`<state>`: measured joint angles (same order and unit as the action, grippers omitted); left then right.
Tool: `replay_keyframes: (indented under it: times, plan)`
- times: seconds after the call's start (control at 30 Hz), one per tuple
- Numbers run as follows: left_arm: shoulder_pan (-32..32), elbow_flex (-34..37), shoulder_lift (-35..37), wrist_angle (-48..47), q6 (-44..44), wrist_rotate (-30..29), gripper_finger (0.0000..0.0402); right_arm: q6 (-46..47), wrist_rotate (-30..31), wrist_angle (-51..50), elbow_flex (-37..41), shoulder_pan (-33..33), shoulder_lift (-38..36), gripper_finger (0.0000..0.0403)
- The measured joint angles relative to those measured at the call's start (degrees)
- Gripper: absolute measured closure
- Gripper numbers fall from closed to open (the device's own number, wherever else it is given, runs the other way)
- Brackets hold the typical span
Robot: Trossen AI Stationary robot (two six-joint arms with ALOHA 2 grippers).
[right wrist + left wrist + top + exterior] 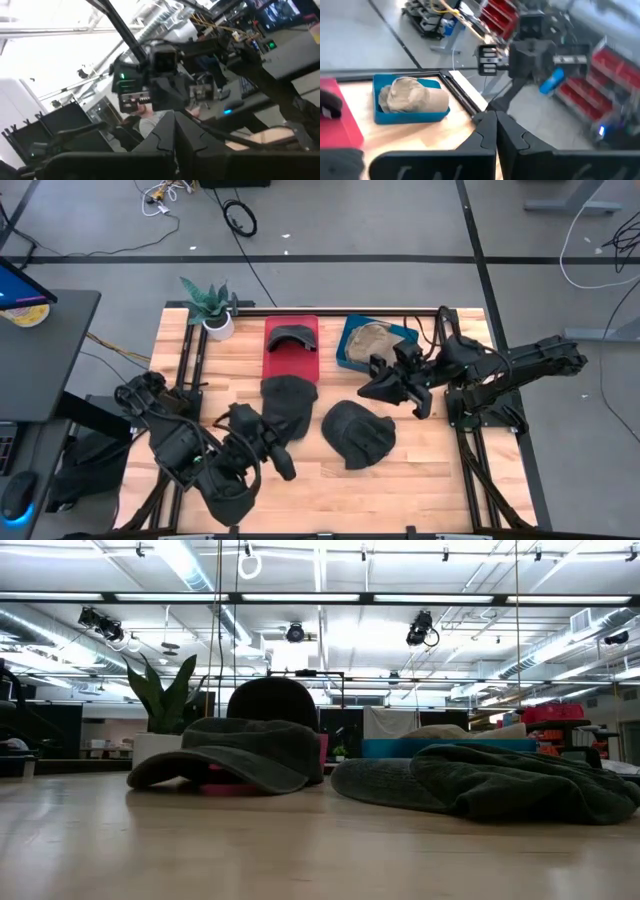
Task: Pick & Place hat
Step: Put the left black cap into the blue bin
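A: Hats first: where are they, taking the red tray point(291, 363) as the landmark?

B: Start from the end effectors. The left end effector point(283, 463) is raised high, well to the near side of the red tray, and in its wrist view its two fingers point(487, 137) are pressing together with nothing between them. The right end effector point(372, 388) is hovering off to the tray's right side, pointing toward it, and its fingers point(170, 135) are likewise closed on nothing.

A: And the hats themselves?

B: One dark cap point(290, 337) is sitting inside the red tray. A second dark hat point(287, 402) is lying on the desk point(420, 465) with its far edge overlapping the tray's near edge. A third dark hat point(358, 433) is lying flat, near the tray's front right corner. A tan hat point(374, 338) is resting in the blue tray point(347, 350) just beside the red one. A plant point(209, 307) is standing off its left corner.

A: How will they handle?

B: I am judging them light and soft. The low view is showing the third hat point(490, 785) slumping in folds, so it will likely sag when lifted. Pinching a bunched fold of cloth or the stiffer brim looks safest; nothing seems fragile or slippery.
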<state>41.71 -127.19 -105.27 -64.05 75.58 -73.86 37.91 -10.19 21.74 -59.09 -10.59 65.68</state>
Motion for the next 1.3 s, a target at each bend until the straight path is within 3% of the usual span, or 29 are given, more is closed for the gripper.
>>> replay_keyframes:
  times: [0.37, 0.53, 0.77, 1.0, 1.13, 1.3]
  plan:
    - [-1.1, -0.9, -1.6, -0.6, -30.3, 23.4, 0.0351, 0.6, -0.4, -3.4, 0.0, 0.0, 0.0, 0.0396]
    - [-3.3, -0.9, -2.3, -3.0, -40.8, 27.6, 0.0328, 0.6, -0.1, -3.7, 0.0, 0.0, 0.0, 0.0396]
    - [-6.5, -0.9, -4.4, -10.2, -56.3, 33.1, 0.0338, 2.1, 0.3, -4.7, 0.0, 0.0, 0.0, 0.0396]
    - [-7.0, -0.8, -9.2, -26.3, -59.6, 44.1, 0.0357, 3.6, 4.8, -6.6, 0.0, 0.0, 0.0, 0.0396]
    - [-7.4, 4.1, -11.6, -23.4, -57.9, 48.4, 0.0348, 3.6, 7.4, -7.1, 0.0, 0.0, 0.0, 0.0396]
    - [-8.2, 13.9, -13.1, -23.8, -51.2, 50.8, 0.0298, 4.1, 8.2, -7.6, 0.0, 0.0, 0.0, 0.0396]
